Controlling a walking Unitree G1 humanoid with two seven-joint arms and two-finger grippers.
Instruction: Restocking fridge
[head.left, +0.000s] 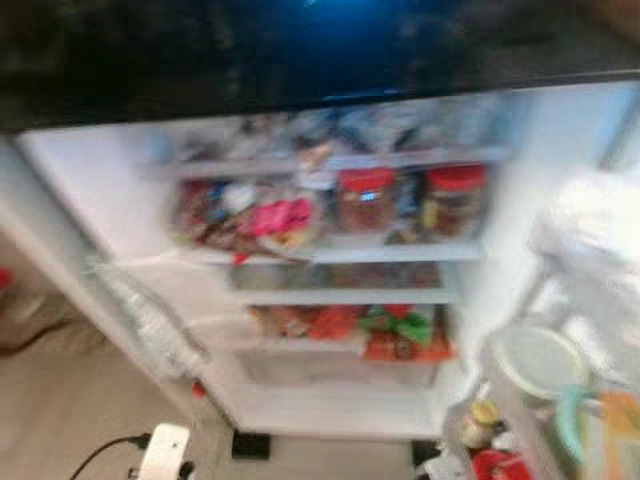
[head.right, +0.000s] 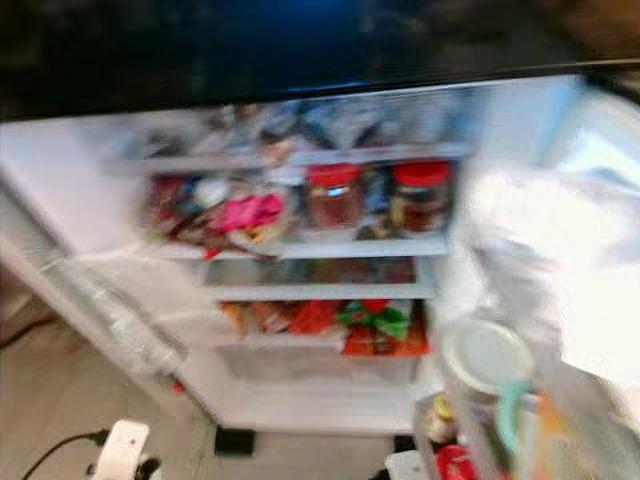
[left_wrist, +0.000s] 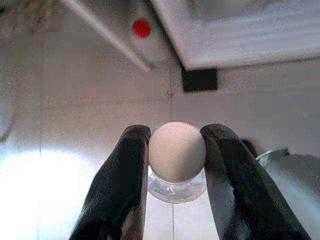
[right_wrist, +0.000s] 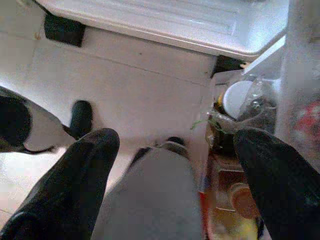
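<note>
over the floor: left hand (left_wrist: 175, 150) grips bottle (left_wrist: 177, 156) | right hand (right_wrist: 172, 165) spread, empty

White open fridge (head.left: 520, 200), black top edge; two clear round jars (head.left: 366, 200) with red lids; crumpled pink packet (head.left: 275, 215); green-and-red packets (head.left: 400, 330), blurred, possibly produce; round pale-lidded clear tub (head.left: 537, 360); black-fingered left gripper (left_wrist: 176, 150) clasping clear bottle with off-white round cap (left_wrist: 176, 152); beige tiled floor (left_wrist: 75, 115)
</note>
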